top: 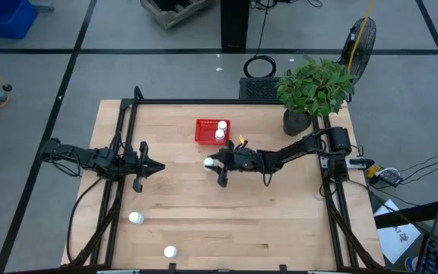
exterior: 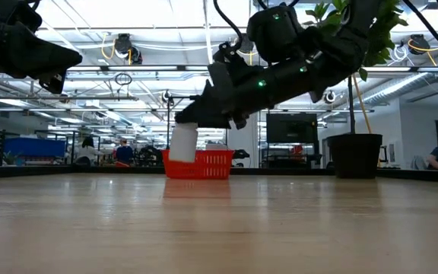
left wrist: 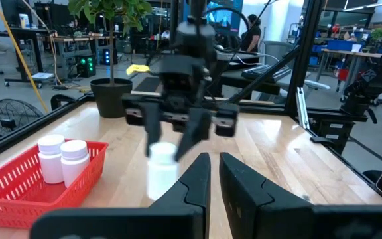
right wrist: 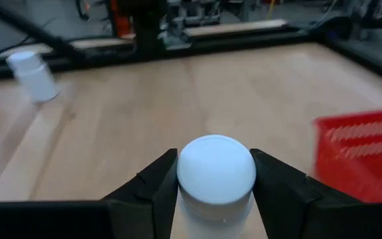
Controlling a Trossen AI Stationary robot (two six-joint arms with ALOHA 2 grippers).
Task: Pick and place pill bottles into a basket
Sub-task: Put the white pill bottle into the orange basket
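The right arm's fingers (right wrist: 215,178) squeeze a small white plastic pill bottle (right wrist: 215,176), standing upright, just above the wooden bench (top: 280,221). The red mesh plastic basket (top: 206,133) sits just beyond it, holding two bottles. The left arm's fingers (top: 157,167) wait, pressed together, farther left.

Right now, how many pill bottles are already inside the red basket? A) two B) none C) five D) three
A: two white pill bottles stand side by side in the basket, also seen from above; a third bottle sits between the right gripper fingers, outside the basket, and two more lie on the table near its front edge.
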